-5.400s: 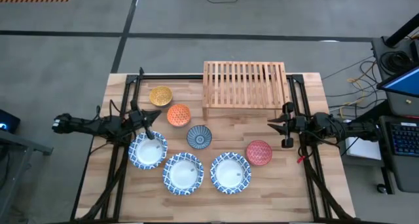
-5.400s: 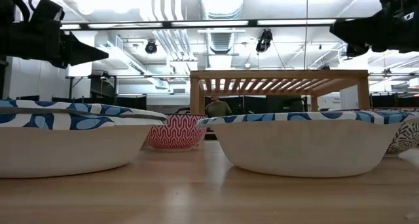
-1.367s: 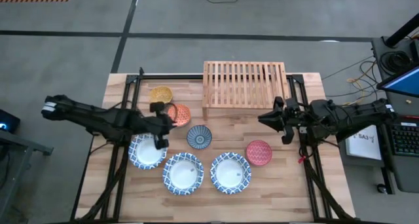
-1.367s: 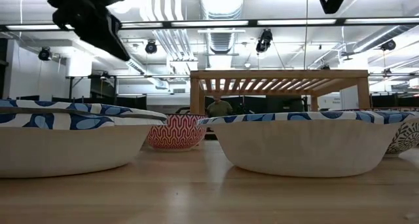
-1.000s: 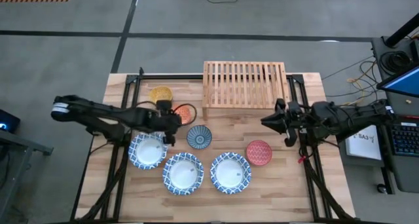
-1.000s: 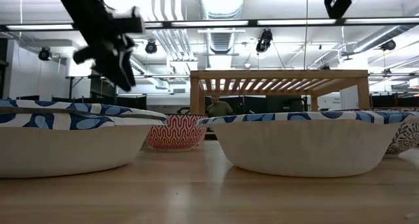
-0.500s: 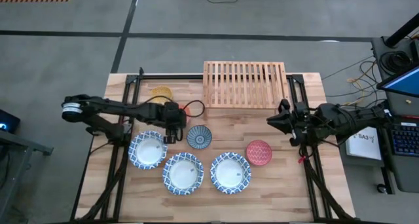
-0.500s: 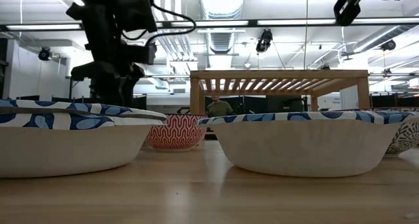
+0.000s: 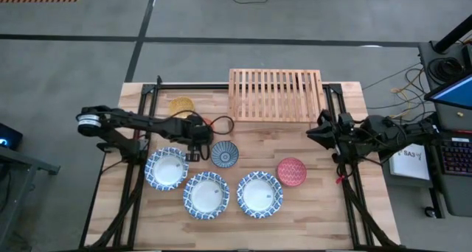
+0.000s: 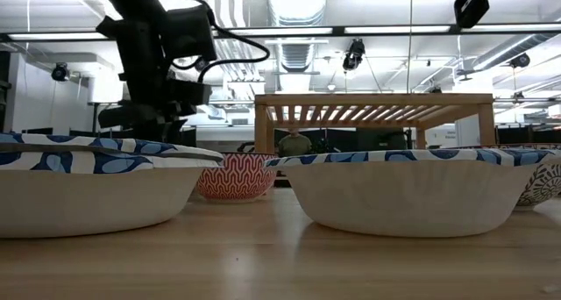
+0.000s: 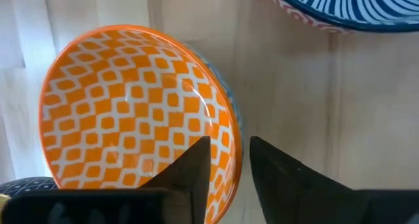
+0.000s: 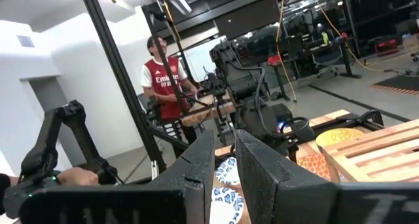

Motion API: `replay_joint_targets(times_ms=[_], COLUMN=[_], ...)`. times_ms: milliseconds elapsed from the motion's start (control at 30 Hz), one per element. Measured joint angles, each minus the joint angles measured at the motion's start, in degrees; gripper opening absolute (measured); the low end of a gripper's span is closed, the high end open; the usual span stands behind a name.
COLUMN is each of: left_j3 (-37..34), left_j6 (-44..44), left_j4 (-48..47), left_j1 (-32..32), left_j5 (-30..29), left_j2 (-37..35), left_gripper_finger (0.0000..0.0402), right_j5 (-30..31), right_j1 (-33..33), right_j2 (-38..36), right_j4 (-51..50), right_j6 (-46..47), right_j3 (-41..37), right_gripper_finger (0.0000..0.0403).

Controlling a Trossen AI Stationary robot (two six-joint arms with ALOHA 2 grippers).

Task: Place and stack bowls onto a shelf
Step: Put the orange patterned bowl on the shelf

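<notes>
My left gripper (image 9: 196, 143) points down over the orange bowl (image 11: 131, 112), which its body mostly hides in the high view. The yellow bowl (image 9: 182, 105) stands just beyond it and the dark blue patterned bowl (image 9: 224, 154) to its right. The red bowl (image 9: 291, 171) is farther right. Three large blue-and-white bowls (image 9: 167, 169) (image 9: 206, 195) (image 9: 259, 194) stand along the near side. The slatted wooden shelf (image 9: 275, 95) stands at the far edge with nothing on it. My right gripper (image 9: 310, 132) hovers shut to the right of the shelf's near corner. My left gripper (image 11: 230, 149) is closing on the orange bowl's rim (image 11: 234, 135), on the bowl's near side. One finger (image 11: 196, 165) is inside the bowl and the other (image 11: 275, 178) outside. The fingers come from above, pointing down. Whether the bowl's foot is on the table does not show.
Metal frame rails run along the table's left and right sides under the arms. Bare wood lies between the shelf and the bowls. Beyond the table, the right wrist view shows a person in a red shirt (image 12: 163, 80) among equipment.
My left gripper has moved toward the table's right and down onto the orange bowl, tipping from a slant to point down. My right gripper has risen. No bowl has visibly moved.
</notes>
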Motion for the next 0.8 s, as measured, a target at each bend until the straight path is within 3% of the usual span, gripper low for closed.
replay_joint_targets(times_ms=[267, 567, 800], left_j3=[-0.01, 0.35, 4.63], left_j6=[0.00, 0.07, 0.19], left_j4=[-0.15, -2.27, -7.25], left_j1=[0.00, -0.11, -0.50], left_j5=[0.32, 0.20, -0.11], left_j2=[0.33, -0.10, -2.55], left_gripper_finger=[0.0009, 0.0003, 0.0002], right_j5=[0.00, 0.00, 0.00], right_j1=[0.00, 0.00, 0.00], right_j2=[0.02, 0.02, 0.02], right_j4=[-0.02, -0.06, -0.08], right_j6=[-0.44, -0.83, -1.05], right_j3=[-0.02, -0.02, -0.02], right_gripper_finger=[0.0054, 0.0054, 0.0054])
